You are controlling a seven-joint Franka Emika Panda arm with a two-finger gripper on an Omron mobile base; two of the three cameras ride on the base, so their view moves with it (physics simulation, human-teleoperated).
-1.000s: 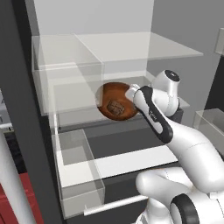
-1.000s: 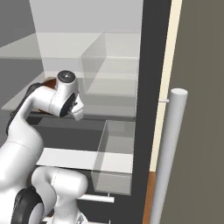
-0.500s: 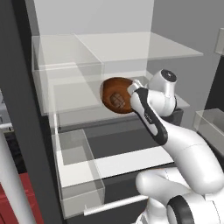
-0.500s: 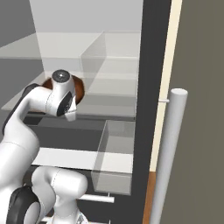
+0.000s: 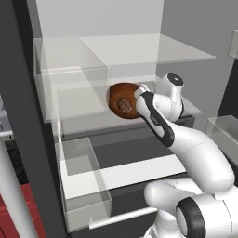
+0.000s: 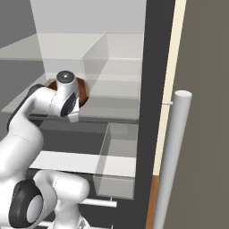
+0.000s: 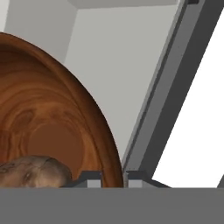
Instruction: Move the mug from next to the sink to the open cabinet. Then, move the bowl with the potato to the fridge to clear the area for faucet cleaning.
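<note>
The reddish-brown bowl hangs tilted inside the fridge, just above a glass shelf, its hollow turned toward the left base camera. My gripper is shut on the bowl's right rim. In the hand view the rim runs between the two fingertips of the gripper, and the wood-grain inside of the bowl takes up the left half. The potato lies low in the bowl, against the near wall. From the right base view only edges of the bowl peek out behind the white hand, inside the fridge.
Glass shelves sit above and below the bowl. A clear bin stands pulled out at the lower left, with another clear bin seen low on the right. The dark fridge frame and a grey bar handle stand close on the right.
The arm has lifted the bowl slightly and carried it a little further into the fridge over the shelf. The grip on the rim stays the same.
</note>
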